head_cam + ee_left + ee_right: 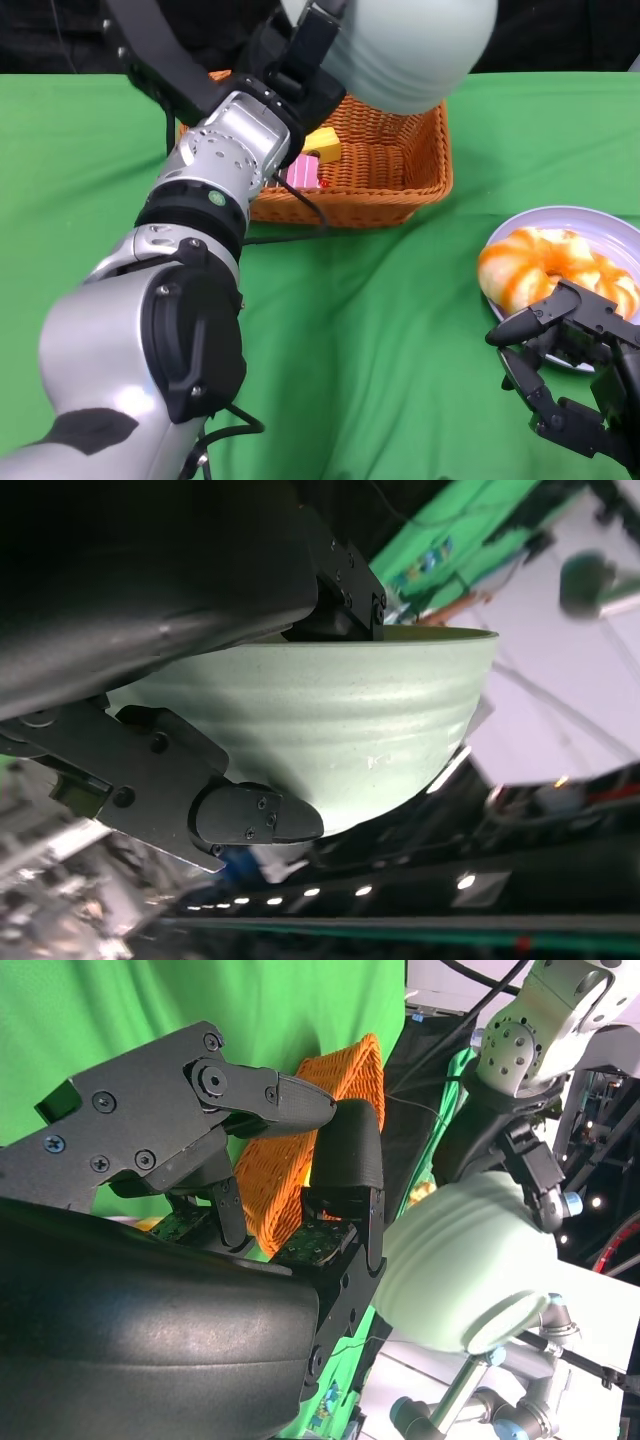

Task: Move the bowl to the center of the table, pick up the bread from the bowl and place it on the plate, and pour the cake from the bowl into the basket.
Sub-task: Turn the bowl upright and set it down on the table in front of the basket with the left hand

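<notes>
Bowl: the pale green bowl (400, 45) is lifted off the table in my left hand, tipped over the wicker basket (400, 170); its ribbed outer wall fills my left wrist view.
Left hand: my left hand (200, 780) is clamped on the bowl, fingers (255, 818) pressed against its outside and the rest over its rim.
Cake: a pink and yellow piece (312, 160) lies inside the basket, close to my left wrist.
Basket: it stands on the green table (380, 330) at the far side, directly under the bowl.
Bread: the orange-and-white glazed bread (555, 270) rests on the pale plate (600, 222) at my right.
Right hand: my right hand (575, 375) holds nothing, fingers closed, just beside the plate's near edge.
</notes>
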Tool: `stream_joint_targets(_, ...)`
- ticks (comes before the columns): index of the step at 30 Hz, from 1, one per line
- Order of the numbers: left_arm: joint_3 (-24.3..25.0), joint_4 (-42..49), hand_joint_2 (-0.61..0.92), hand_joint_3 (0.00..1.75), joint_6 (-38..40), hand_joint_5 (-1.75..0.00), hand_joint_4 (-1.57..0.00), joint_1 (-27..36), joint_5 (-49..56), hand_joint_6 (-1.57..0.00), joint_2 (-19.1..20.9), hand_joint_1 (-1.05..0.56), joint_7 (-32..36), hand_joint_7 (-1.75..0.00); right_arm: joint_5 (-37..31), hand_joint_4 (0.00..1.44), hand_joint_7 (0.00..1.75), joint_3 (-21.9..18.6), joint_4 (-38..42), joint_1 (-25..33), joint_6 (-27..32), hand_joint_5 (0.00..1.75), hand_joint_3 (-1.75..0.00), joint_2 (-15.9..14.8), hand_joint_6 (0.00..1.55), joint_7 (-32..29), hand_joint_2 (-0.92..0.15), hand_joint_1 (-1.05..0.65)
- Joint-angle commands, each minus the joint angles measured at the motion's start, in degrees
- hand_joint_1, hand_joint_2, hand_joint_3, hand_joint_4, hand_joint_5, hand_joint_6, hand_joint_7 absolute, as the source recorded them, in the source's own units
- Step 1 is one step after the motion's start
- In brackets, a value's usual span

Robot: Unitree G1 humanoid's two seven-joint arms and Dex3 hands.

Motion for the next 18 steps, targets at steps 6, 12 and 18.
stream_joint_targets(6,-14.0,-5.4,0.74,0.87,-12.2,-1.75,-0.76,1.7,13.0,-0.76,6.1,-0.19,-17.7,-1.52,0.1,0.73,1.22,0.0,-0.5,0.0,0.0,1.54,-0.76,-0.3,0.71,-0.4,-0.64,-0.17)
stream_joint_targets(12,-22.4,-11.0,0.70,0.89,-28.0,-1.75,-0.75,7.4,20.7,-0.61,11.0,-0.26,-26.9,-1.65,0.1,0.74,1.21,-0.3,-0.5,-0.3,0.2,1.53,-0.76,-0.7,0.72,-0.4,-0.64,-0.18)
stream_joint_targets(18,-28.7,-14.4,0.71,0.85,-48.0,-1.72,-0.79,14.3,27.4,-0.72,15.7,-0.19,-28.6,-1.41,0.6,0.74,1.20,-0.5,-0.5,-0.3,0.5,1.51,-0.75,-0.9,0.72,0.1,-0.64,-0.18)
